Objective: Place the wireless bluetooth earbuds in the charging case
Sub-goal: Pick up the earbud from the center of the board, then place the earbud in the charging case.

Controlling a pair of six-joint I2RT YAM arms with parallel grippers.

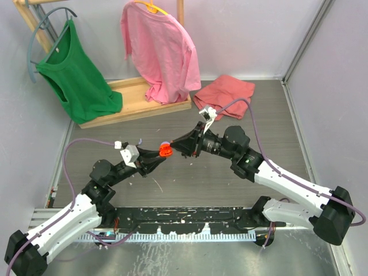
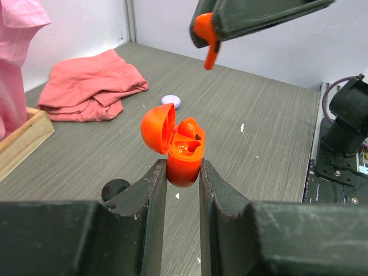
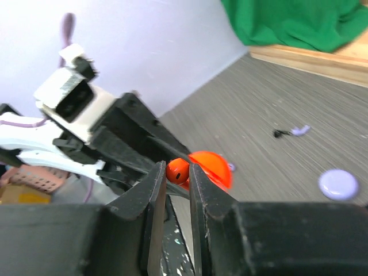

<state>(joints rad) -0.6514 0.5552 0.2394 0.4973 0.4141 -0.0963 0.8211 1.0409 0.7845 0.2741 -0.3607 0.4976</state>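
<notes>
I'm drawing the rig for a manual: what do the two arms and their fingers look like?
The left arm and right arm have white shell links between black joints and black bases. A purple cable loops along each. Each wrist carries a small white camera block. The fingers are dark, wedge-shaped and scuffed.

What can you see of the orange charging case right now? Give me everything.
The charging case is a small, rounded shell of glossy red-orange plastic. Its hinged lid stands open, tipped to the left in the left wrist view, showing two moulded wells with a dark spot inside; whether a bud sits there I cannot tell. It is upright, held off the table, its lower body pinched by the left claw. The right claw holds an orange earbud above it, not touching.
</notes>
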